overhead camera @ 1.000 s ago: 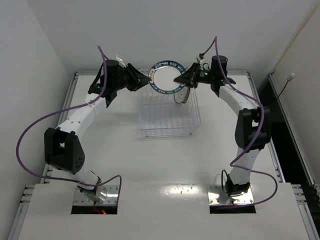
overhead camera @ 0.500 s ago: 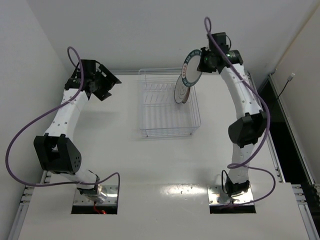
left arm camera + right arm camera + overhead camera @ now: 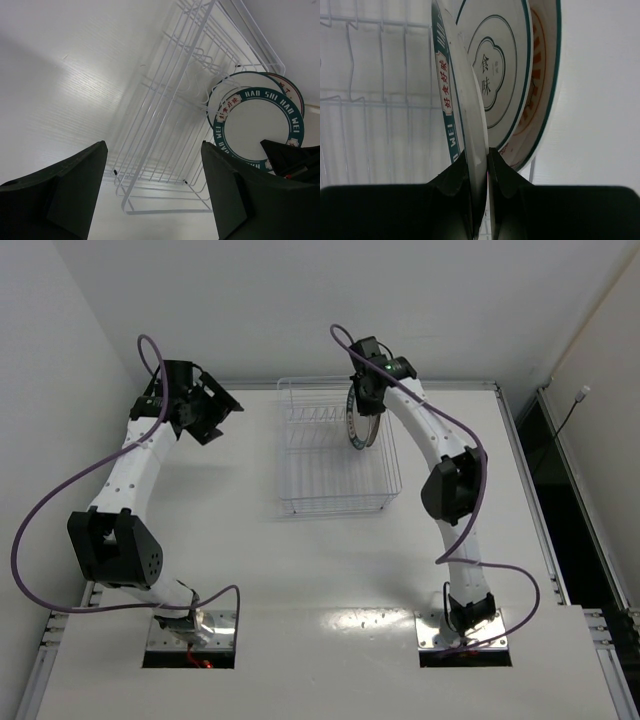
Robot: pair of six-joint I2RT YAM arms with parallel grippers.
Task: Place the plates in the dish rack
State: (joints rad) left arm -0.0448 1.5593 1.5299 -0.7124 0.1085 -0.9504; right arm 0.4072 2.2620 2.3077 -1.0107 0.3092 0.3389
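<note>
The white wire dish rack [image 3: 335,508] sits at the table's far middle. My right gripper [image 3: 364,390] is over the rack's right side. It is shut on the rim of the teal-lettered plate [image 3: 451,100], which it holds upright and edge-on. Just to the right of this plate stands the white plate with the thin ring and centre mark [image 3: 495,65], and behind that the orange-patterned plate [image 3: 542,75], both upright in the rack. My left gripper [image 3: 215,412] hangs open and empty at the far left, well apart from the rack [image 3: 165,85]; it looks at the lettered plate [image 3: 260,125].
White walls close the table at the back and on the left. A dark gap and a cable [image 3: 570,410] run along the right edge. The rack's left half [image 3: 310,455] holds no plates.
My left gripper let go of the lettered plate and swung away to the left. My right gripper carried the plate up, then down into the rack beside the other two plates.
</note>
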